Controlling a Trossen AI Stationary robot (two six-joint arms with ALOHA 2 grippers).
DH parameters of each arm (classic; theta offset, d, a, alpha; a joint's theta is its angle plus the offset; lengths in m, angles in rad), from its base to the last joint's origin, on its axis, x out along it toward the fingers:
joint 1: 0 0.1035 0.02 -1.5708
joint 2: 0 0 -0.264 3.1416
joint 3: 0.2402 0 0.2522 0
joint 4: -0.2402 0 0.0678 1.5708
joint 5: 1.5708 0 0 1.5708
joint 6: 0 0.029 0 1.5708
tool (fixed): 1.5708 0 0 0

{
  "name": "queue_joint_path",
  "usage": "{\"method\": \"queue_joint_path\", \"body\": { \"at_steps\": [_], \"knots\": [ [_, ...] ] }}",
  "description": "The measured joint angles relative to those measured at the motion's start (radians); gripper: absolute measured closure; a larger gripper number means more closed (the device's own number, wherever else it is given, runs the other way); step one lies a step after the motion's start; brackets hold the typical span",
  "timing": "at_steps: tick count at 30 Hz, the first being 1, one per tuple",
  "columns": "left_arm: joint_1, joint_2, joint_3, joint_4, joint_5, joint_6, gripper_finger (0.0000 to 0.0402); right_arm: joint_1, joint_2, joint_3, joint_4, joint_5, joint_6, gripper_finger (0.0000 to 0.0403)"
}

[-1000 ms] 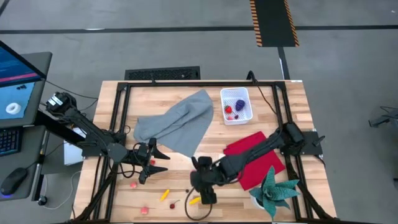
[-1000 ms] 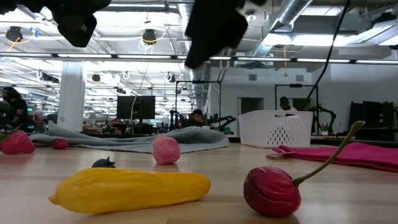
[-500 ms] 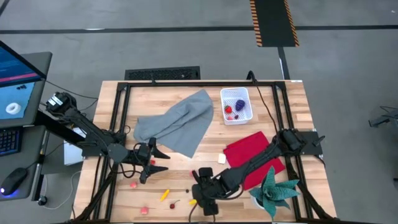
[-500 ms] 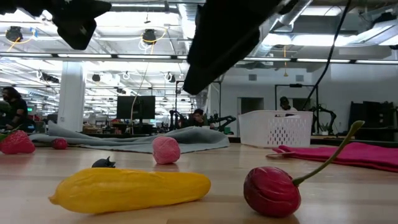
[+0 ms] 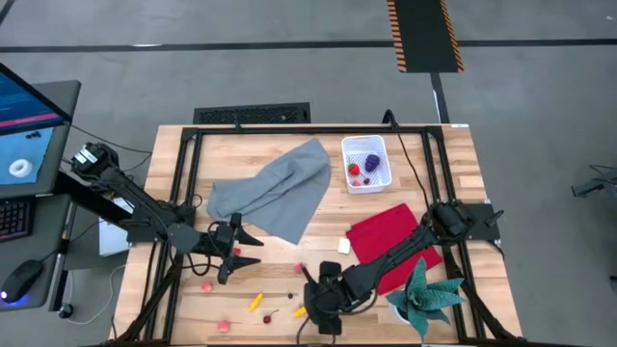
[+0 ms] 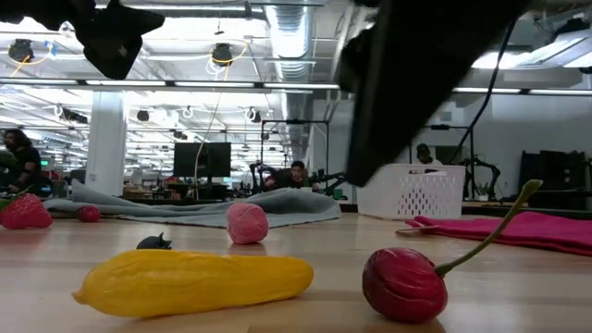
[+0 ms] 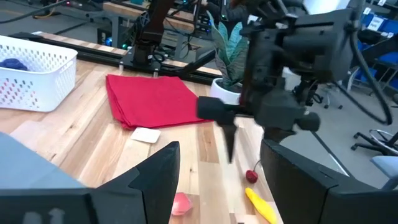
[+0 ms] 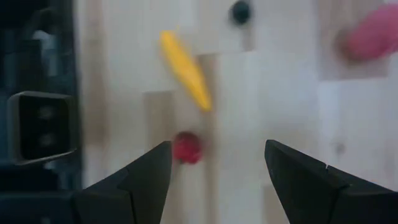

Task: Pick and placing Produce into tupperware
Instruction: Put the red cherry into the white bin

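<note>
Right tool [image 8: 214,180] partly open, empty.

Glossy plastic cherry [image 6: 404,284] on a smooth pale wood table [image 6: 305,236].

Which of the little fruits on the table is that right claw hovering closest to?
The red cherry, just ahead of the open right gripper. The yellow piece lies next farthest, and the pink berry farther still.

bright even ceiling lighting, soft shadows, right wrist view blurred by motion
</note>
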Motion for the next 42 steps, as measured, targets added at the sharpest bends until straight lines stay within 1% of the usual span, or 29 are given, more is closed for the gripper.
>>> {"method": "queue_joint_path", "body": {
  "at_steps": [3, 8, 13, 16, 19, 21, 24, 27, 30, 33, 36, 39, 40, 42],
  "knots": [
    [0.0, 0.0, 0.0, -0.005, -0.012, 0.0, 0.0187, 0.022, 0.0, 0.011, 0.0, -0.027, 0.044, 0.0122],
    [0.0, 0.0, 0.0, -0.01, -0.012, 0.0, 0.0187, 0.056, 0.0, 0.022, -0.002, -0.016, 0.113, 0.0122],
    [0.0, 0.0, 0.0, -0.012, -0.019, -0.001, 0.0187, 0.075, 0.017, 0.027, 0.003, 0.006, 0.15, 0.0122],
    [0.0, 0.0, 0.0, -0.012, -0.019, -0.007, 0.0187, 0.079, 0.034, 0.021, -0.032, 0.006, 0.159, 0.0122],
    [0.0, 0.0, 0.0, -0.018, -0.019, -0.01, 0.0187, 0.082, 0.05, 0.029, -0.001, 0.006, 0.167, 0.0122],
    [0.0, 0.0, 0.0, -0.019, -0.019, -0.011, 0.0187, 0.083, 0.052, 0.021, -0.033, 0.009, 0.167, 0.0122],
    [0.0, 0.0, 0.0, -0.021, -0.019, -0.011, 0.0187, 0.082, 0.049, 0.026, -0.021, 0.008, 0.184, 0.0129],
    [0.0, 0.0, 0.0, -0.023, -0.019, -0.012, 0.0187, 0.082, 0.05, 0.025, -0.023, 0.008, 0.189, 0.0145],
    [0.0, 0.0, 0.0, -0.023, -0.019, -0.012, 0.0187, 0.082, 0.05, 0.025, -0.017, 0.005, 0.193, 0.0171],
    [0.0, 0.0, 0.0, -0.023, -0.019, -0.012, 0.0187, 0.082, 0.053, 0.025, -0.024, 0.0, 0.2, 0.0213],
    [0.0, 0.0, 0.0, -0.023, -0.019, -0.012, 0.0187, 0.082, 0.062, 0.024, -0.033, -0.029, 0.21, 0.0277],
    [0.0, 0.0, 0.0, -0.023, -0.019, -0.012, 0.0187, 0.082, 0.062, 0.025, -0.03, -0.043, 0.207, 0.0363],
    [0.0, 0.0, 0.0, -0.023, -0.019, -0.012, 0.0187, 0.082, 0.062, 0.025, -0.027, -0.042, 0.2, 0.038],
    [0.0, 0.0, 0.0, -0.023, -0.019, -0.012, 0.0187, 0.081, 0.062, 0.025, -0.023, -0.018, 0.199, 0.0385]
  ]
}}
